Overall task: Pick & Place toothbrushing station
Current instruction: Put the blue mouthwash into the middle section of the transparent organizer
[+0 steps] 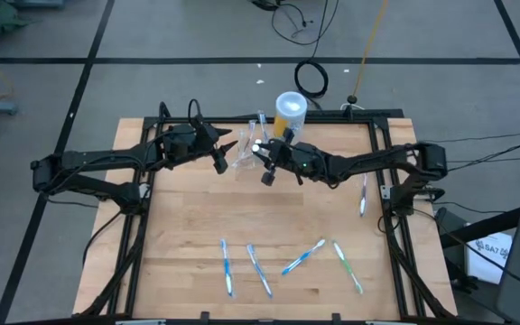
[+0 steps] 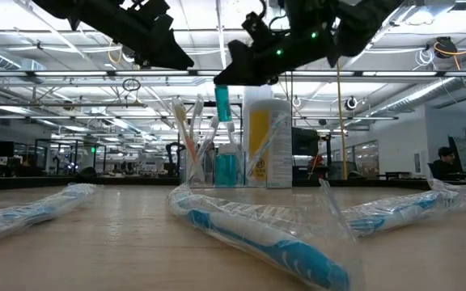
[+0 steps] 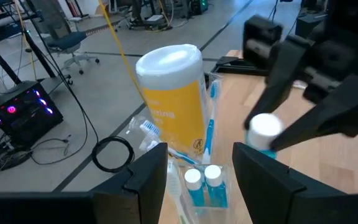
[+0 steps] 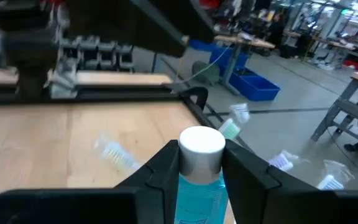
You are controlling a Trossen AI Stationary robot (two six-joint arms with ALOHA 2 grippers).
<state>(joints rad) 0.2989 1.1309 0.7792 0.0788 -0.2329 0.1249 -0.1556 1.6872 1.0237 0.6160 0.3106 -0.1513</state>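
Right claw (image 4: 199, 163) gripping blue bottle (image 4: 199, 186), yellow container (image 1: 289, 113) behind cup (image 1: 246, 155)

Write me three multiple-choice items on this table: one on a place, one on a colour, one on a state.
1. Where does the yellow container stand?
A. At the table's far edge, by the clear cup
B. At the near edge, among the toothbrushes
C. On the floor

2. What colour is the liquid in the bottle at the right pincer?
A. Red
B. Blue
C. Yellow

3. How is the right pincer?
A. Open, holding nothing
B. Shut on a toothbrush
C. Shut on the bottle, just under its white cap

Answers: 1 A, the high view shows it at the far edge beside the cup. 2 B, the right wrist view shows blue liquid. 3 C, both fingers press the bottle's neck.
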